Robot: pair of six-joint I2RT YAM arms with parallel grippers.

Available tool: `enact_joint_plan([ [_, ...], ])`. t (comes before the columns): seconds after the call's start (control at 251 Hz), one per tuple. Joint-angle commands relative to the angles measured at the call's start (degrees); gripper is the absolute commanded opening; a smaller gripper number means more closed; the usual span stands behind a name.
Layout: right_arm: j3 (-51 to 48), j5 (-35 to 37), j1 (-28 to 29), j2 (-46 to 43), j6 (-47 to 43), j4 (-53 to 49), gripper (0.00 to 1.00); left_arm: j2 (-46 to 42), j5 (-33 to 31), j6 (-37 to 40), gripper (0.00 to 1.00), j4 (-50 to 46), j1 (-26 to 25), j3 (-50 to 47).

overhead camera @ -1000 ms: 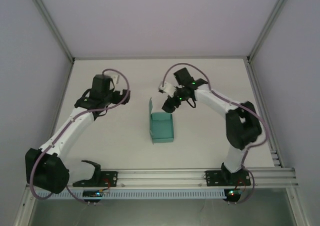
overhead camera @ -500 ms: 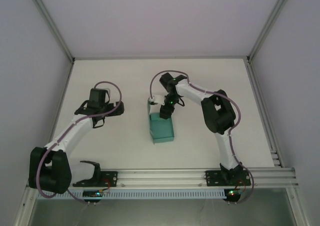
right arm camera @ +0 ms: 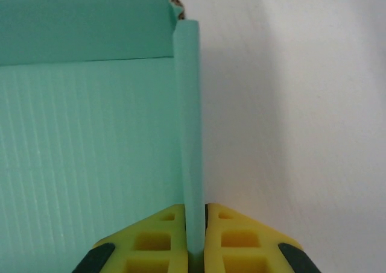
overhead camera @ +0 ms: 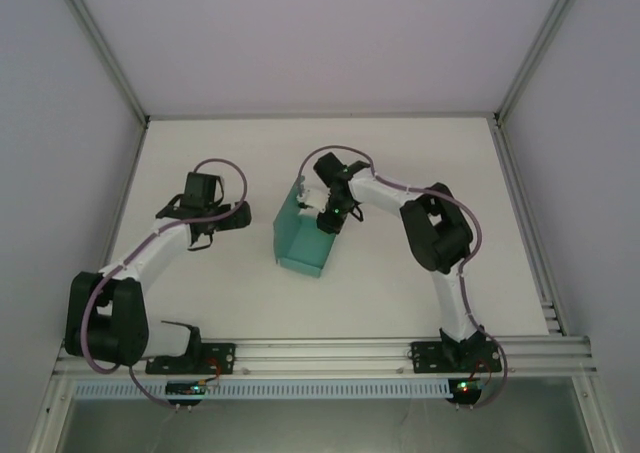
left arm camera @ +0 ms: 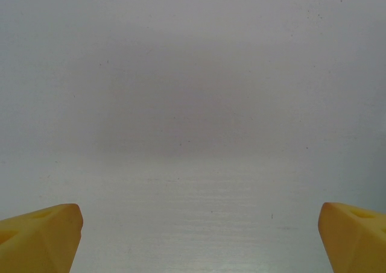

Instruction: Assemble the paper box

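Teal-green card forming the paper box (overhead camera: pixel 303 241) is sitting near the centre of the table (overhead camera: pixel 420 163). The right gripper (right arm camera: pixel 195 211) is clamping the box's upright wall edge between yellow fingers (right arm camera: pixel 161 226). The left gripper (left arm camera: pixel 199 228) is hovering over bare tabletop, jaws spread wide.

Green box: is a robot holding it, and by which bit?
Yes. The right gripper has its jaws shut on the paper box, pinching the thin edge of one side wall. The left gripper is open and holds nothing.
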Motion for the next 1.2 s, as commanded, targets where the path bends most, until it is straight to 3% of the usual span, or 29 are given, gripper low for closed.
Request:
enact_joint_plan([
  [0.0,-5.9,19.3,2.5,1.0,15.8,2.0,0.0,0.4,0.6,-0.9,1.0,-0.6,0.3,2.1],
  [0.152,-7.4,37.9,5.9,2.2,35.5,-6.8,0.0,1.6,0.4,-0.8,1.0,-0.6,0.3,2.8],
  [0.243,-7.1,42.8,7.9,3.9,42.2,-13.3,0.0,2.5,0.3,-0.7,1.0,-0.8,0.3,3.6],
  [0.471,-9.6,36.5,7.9,0.5,45.5,-10.1,0.0,3.5,1.2,-0.7,1.0,-1.0,0.3,4.2],
  [0.742,-10.5,25.3,3.8,-2.2,45.7,-1.9,0.09,1.6,1.7,-0.6,0.99,-1.0,0.3,2.8],
  [1.054,-10.7,24.9,1.6,0.9,48.9,-1.5,0.11,0.3,2.7,-0.6,0.99,-0.6,0.3,2.0],
  [1.193,-11.0,26.7,1.3,1.2,49.6,-2.3,0.01,0.7,3.5,-0.9,1.0,-0.3,0.3,2.1],
])
